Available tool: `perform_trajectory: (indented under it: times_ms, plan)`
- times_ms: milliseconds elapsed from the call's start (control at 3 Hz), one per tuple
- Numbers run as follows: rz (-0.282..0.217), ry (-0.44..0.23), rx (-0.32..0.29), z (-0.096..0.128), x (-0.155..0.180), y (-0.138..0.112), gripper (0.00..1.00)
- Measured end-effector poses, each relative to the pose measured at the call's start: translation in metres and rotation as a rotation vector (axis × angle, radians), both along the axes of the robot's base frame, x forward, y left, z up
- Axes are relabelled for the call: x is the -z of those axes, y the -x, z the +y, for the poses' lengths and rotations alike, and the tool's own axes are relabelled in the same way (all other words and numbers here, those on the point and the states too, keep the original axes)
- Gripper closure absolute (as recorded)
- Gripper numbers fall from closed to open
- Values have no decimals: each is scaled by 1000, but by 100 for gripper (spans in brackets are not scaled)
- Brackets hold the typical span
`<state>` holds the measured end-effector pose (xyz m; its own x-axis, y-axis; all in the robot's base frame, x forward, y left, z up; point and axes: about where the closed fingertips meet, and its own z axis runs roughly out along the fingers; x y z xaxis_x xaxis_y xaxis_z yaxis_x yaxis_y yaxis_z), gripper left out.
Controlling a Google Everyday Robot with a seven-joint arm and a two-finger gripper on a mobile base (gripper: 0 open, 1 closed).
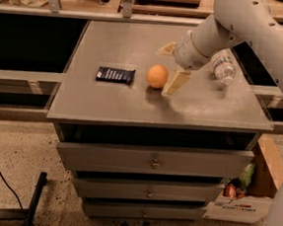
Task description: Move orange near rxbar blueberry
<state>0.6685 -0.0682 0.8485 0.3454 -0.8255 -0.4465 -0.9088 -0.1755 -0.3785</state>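
Evidently open, the hand [166, 70] flanks the orange [157, 76], near the rxbar blueberry [115, 75].

Pincer [171, 66] beside orange [157, 76]; path to rxbar blueberry [115, 75] seemingly free.

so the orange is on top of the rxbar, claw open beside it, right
No: the orange lies on the table beside the rxbar, not on it, with a gap between. The claw is open beside it, as the camera view shows.
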Motion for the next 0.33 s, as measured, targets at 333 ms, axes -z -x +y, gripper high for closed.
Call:
perform_trajectory:
  times_ms: [333]
  plan:
    - [0, 0, 0, 0, 0, 0, 0]
